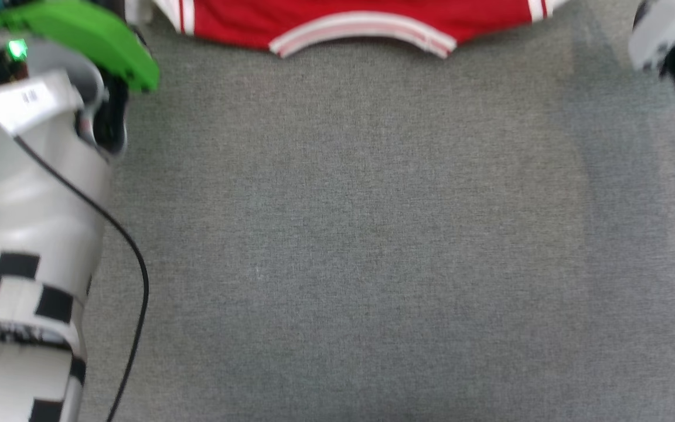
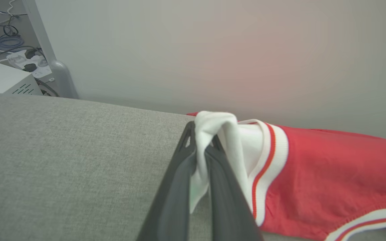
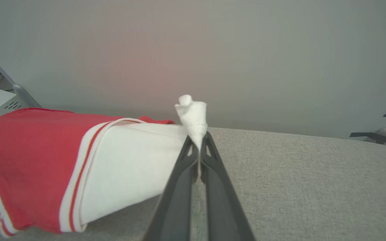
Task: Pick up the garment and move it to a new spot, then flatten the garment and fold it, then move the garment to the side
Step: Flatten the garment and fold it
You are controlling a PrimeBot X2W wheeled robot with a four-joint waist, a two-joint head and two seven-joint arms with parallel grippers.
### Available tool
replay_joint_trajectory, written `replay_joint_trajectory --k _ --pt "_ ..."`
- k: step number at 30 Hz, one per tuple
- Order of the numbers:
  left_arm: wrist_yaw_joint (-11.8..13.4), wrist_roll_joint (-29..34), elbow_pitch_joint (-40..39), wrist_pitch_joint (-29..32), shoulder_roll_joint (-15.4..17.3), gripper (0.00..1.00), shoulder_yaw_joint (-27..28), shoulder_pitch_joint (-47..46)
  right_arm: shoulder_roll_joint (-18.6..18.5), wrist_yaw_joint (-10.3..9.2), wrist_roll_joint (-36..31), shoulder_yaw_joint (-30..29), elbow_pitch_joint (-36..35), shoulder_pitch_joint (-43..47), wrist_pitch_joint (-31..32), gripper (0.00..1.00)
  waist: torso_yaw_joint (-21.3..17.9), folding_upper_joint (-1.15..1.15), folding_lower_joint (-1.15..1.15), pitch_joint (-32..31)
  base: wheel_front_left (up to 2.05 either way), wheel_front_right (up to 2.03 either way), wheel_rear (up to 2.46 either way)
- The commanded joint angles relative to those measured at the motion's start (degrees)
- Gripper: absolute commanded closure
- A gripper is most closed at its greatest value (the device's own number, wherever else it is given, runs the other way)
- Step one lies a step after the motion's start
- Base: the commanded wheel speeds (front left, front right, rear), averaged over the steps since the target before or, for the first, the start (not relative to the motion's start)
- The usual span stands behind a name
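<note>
Reaching low over grey tabletop [image 1: 337, 234], with left fingers [image 2: 176, 190] and right fingers [image 3: 179, 187] each clenched on white sleeves [image 3: 129, 167] of shirt [image 2: 330, 174]; from head, left forearm [image 1: 33, 205] and striped collar [image 1: 361, 28].

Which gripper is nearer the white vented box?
Left. The left gripper pinches the garment sleeve toward the white box; the right gripper pinches the opposite sleeve, garment between.
</note>
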Motion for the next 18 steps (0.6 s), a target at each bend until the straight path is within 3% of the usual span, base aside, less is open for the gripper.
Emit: replay_joint_trajectory --k 1,6,10,18 --pt "-0.2 -1.4 -1.3 -0.9 1.1 1.00 -0.3 3.9 -1.2 -0.10 1.1 0.5 -2.3 4.3 -0.3 1.00 -0.2 0.00 0.00 -3.6 0.00 0.00 0.00" --pt "-0.2 -4.4 -5.8 -2.4 2.0 1.00 -0.5 14.2 -3.4 -0.10 3.1 -1.7 -10.4 17.9 -0.5 1.00 0.1 0.00 0.00 -7.7 0.00 0.00 0.00" --pt "-0.2 -4.3 -9.8 -2.7 2.9 1.00 0.5 21.7 -3.2 -0.10 2.5 -5.7 -17.2 29.3 1.0 1.00 0.3 0.00 0.00 -11.3 0.00 0.00 0.00" --pt "2.0 -1.4 -20.2 -2.8 3.9 1.00 4.8 40.0 2.4 -0.10 -1.6 -14.2 -31.7 50.1 7.1 1.00 -0.2 0.00 0.00 -18.1 0.00 0.00 0.00"
